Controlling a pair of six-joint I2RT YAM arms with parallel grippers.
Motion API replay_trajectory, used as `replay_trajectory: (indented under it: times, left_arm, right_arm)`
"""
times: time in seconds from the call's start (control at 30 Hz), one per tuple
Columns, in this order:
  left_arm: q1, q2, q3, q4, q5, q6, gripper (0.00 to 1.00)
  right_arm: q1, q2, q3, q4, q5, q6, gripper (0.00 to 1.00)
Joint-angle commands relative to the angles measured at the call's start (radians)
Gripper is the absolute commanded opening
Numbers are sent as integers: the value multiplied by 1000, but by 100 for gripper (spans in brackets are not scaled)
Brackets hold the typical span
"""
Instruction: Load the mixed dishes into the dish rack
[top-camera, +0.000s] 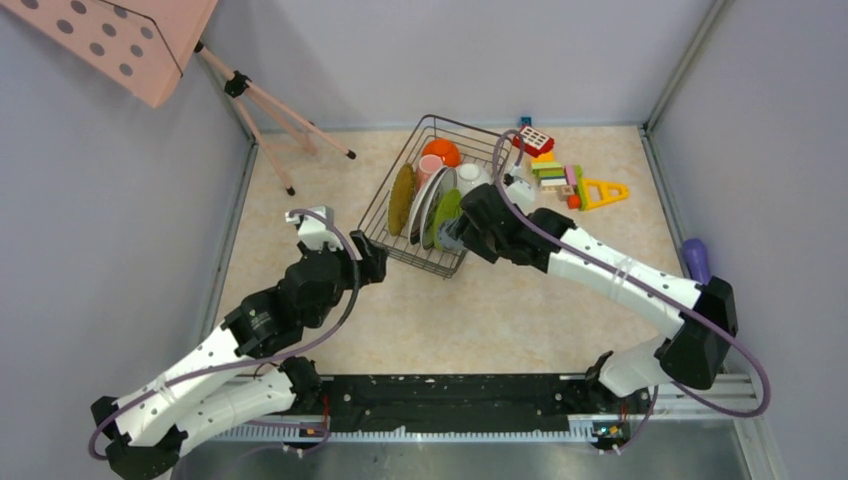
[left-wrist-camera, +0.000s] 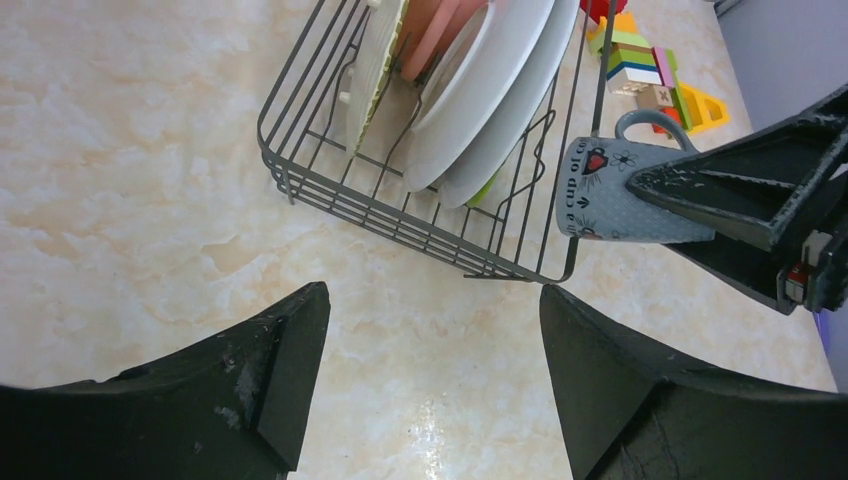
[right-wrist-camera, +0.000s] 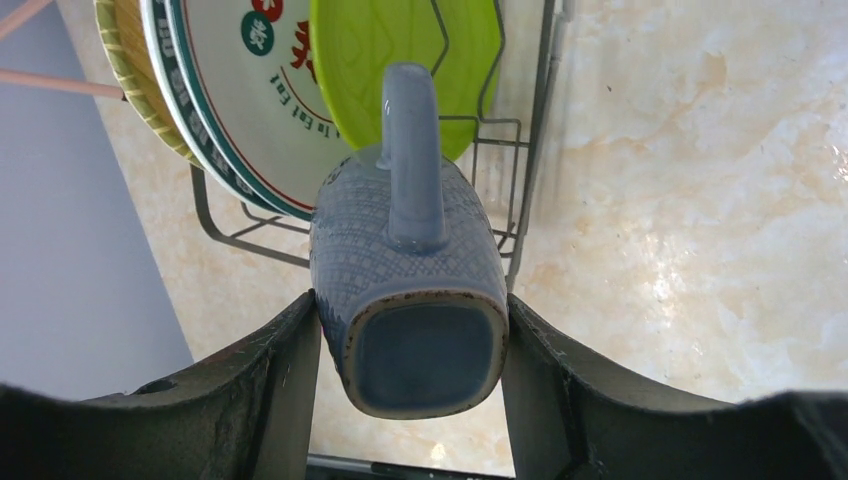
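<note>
While left jaws wide and empty, right jaws tight around grey "cup of co" mug (left-wrist-camera: 620, 205).

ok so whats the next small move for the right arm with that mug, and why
Probably lower the mug into the dish rack. The right gripper clamps it on its side, handle up, apparently above the rack, just inside its near corner, with the lime-green plate standing right behind the wires.
</note>
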Motion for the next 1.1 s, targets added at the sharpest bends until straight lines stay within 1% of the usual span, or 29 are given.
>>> replay_trajectory:
  times: [0.0,0.13,0.27,0.43,0.63,1.07]
  left_arm:
    - [2,3,3,13,-31,-14,82]
    - [2,16,2,10,-31,-29,82]
    - [2,-5,-17,17,-27,-48,82]
    - [2,-52,-40,24,-23,-65,81]
    - [2,-46,-44,19,-8,-66,80]
    - [2,-26,-44,32,8,-59,80]
  right_arm:
    - [6,63,142,-17,57,-16,0]
    - [7,134,182,-42,50,-8,0]
    - [7,198,219,-94,32,6,0]
    - [7,231,192,-78,8,12,0]
    - [6,297,211,-97,13,15,0]
    - [6,501,383,-246,34,-19,0]
